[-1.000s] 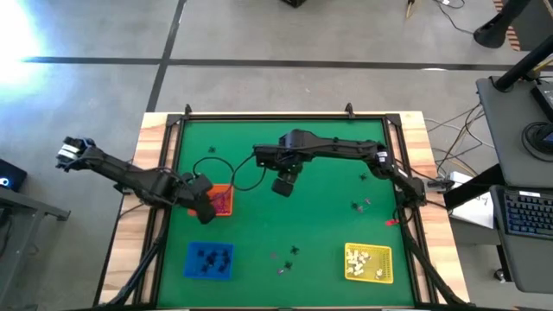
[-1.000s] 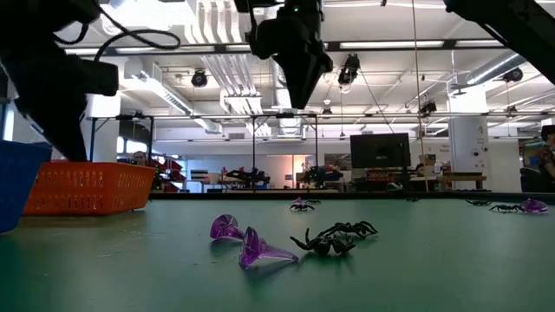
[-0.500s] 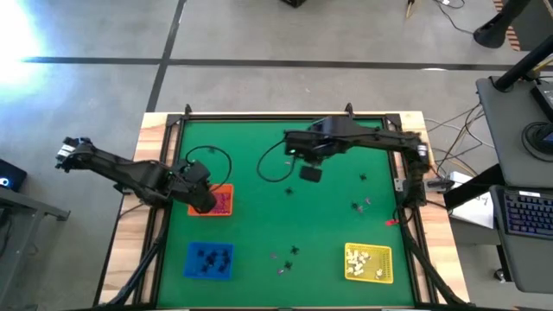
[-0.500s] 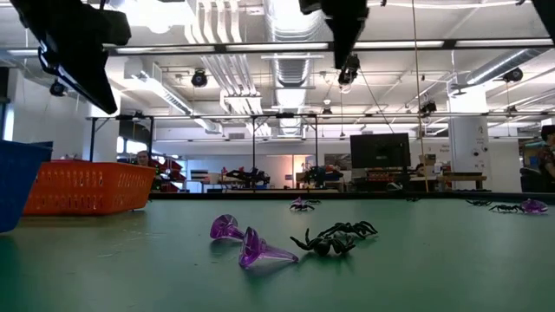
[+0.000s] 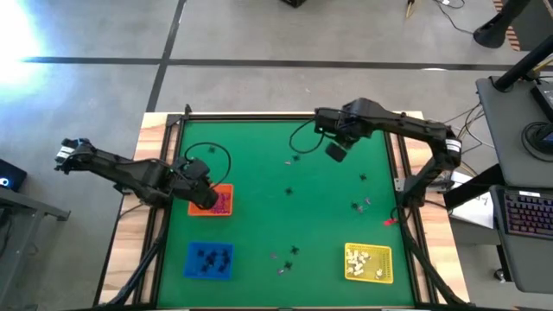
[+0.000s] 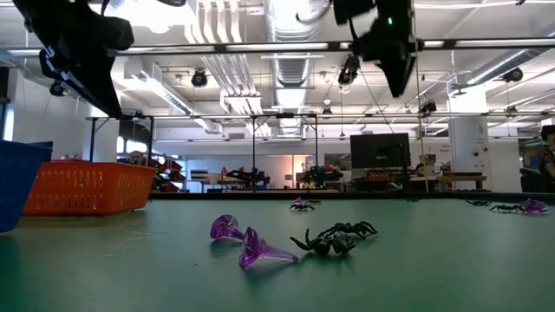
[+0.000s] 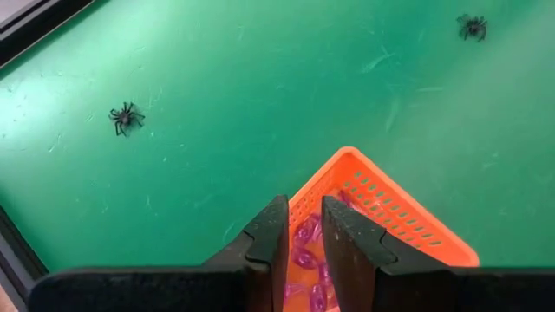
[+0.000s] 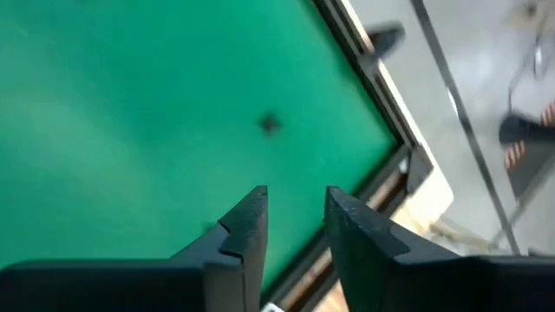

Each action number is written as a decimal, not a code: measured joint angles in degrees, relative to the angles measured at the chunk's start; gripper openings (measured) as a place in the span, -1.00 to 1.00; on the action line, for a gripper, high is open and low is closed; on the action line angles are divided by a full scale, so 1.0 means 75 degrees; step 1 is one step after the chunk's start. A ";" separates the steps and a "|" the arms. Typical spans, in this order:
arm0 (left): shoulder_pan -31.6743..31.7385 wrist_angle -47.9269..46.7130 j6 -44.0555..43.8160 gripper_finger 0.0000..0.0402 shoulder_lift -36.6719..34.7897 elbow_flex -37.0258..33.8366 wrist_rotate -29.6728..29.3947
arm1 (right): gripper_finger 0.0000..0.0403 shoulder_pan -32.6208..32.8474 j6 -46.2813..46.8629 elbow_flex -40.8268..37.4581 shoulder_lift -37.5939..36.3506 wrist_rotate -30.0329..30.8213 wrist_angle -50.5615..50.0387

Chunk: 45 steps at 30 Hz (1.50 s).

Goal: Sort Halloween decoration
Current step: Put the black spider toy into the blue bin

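Small trinkets lie scattered on the green mat: black spiders [image 5: 289,191], [image 5: 363,177], [image 5: 294,250] and purple pieces [image 6: 251,244] near the front edge. My left gripper [image 5: 203,197] hovers over the orange tray [image 5: 221,200], which holds purple trinkets [image 7: 305,260]. Its fingers [image 7: 303,227] stand a narrow gap apart with nothing between them. My right gripper [image 5: 335,151] hangs high over the far right part of the mat, open and empty [image 8: 295,217], with one black trinket [image 8: 270,124] on the mat beyond it.
A blue tray [image 5: 210,259] with black trinkets stands at the front left and a yellow tray [image 5: 369,263] with white ones at the front right. A black frame [image 5: 393,155] edges the mat. A small red piece [image 5: 390,222] lies by the right edge.
My right gripper has swung from the middle of the table toward the far right corner, staying high above the mat. My left gripper has risen a little above the orange tray and tipped. The trinkets on the mat have not moved.
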 joint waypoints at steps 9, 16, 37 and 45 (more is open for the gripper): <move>0.0012 0.0238 0.0035 -0.73 0.0000 0.0187 0.0000 | -0.27 -0.2158 -0.0039 -0.2326 -0.0067 -0.1815 0.2771; 0.0006 0.0460 0.0058 -0.73 0.0003 0.0187 0.0006 | -0.23 -0.3217 0.0696 -0.3585 -0.0024 -0.2596 0.4557; 0.0006 0.0488 0.0490 -0.73 0.0006 0.0182 0.0011 | -0.09 -0.3550 0.1807 -0.4869 0.0635 -0.2688 0.6187; 0.0006 0.0488 0.0466 -0.73 0.0006 0.0182 0.0017 | -0.14 -0.3550 0.1713 -0.4587 0.1231 -0.2370 0.6182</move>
